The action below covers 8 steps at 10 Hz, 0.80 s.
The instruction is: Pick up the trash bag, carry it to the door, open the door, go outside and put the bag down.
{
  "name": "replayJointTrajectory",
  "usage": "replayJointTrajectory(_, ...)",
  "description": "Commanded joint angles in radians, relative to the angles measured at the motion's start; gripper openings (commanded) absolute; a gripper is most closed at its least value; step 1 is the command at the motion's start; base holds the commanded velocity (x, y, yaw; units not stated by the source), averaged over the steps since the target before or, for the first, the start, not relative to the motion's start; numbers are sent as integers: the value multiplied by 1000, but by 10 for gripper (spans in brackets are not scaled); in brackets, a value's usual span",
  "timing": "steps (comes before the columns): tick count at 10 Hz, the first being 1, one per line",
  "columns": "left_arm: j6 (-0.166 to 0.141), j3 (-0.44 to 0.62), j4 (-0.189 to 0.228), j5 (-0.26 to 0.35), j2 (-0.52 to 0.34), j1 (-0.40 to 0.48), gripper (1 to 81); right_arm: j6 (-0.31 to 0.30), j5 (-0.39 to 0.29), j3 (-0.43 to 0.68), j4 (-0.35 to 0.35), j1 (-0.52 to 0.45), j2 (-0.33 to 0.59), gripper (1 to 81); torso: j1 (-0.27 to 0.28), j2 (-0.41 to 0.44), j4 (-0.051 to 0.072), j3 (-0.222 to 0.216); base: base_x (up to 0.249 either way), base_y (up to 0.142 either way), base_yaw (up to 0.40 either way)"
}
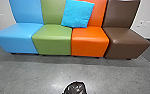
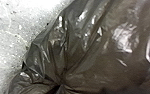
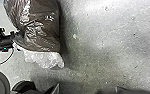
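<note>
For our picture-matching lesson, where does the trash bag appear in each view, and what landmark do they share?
Head view: trash bag, bottom edge, near the middle.
Left wrist view: bag, close up, folds gathered.
Right wrist view: bag, beside a black arm.
Shared landmark: grey floor.

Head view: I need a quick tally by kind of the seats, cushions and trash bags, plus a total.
Seats: 4 (blue seat, green seat, orange seat, brown seat)
Cushions: 1 (bright blue cushion)
Trash bags: 1 (black trash bag, partly in view)
Total: 6
</note>
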<state>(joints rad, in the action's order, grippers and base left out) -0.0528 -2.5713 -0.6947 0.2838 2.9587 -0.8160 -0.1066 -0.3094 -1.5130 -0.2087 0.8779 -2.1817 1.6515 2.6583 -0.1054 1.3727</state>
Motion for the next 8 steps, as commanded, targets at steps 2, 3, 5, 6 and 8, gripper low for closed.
replayJointTrajectory(2, 4, 5, 9, 66, 5, 51, 811, -7, -88, -30, -31, -91, 9, 811, 0, 0, 0, 0, 0, 0, 0)
replayJointTrajectory(3, 4, 5, 7, 67, 4, 51, 811, -13, -89, -25, -32, -99, 14, 811, 0, 0, 0, 0, 0, 0, 0)
replayJointTrajectory(5, 4, 5, 9, 67, 4, 51, 811, -48, -117, -22, -35, -121, 30, 811, 0, 0, 0, 0, 0, 0, 0)
replayJointTrajectory(6, 4, 5, 9, 67, 4, 51, 811, -53, -126, -18, -37, -138, 40, 811, 0, 0, 0, 0, 0, 0, 0)
replayJointTrajectory(8, 4, 8, 7, 67, 2, 51, 811, -59, -126, 22, -66, -174, 83, 811, 0, 0, 0, 0, 0, 0, 0)
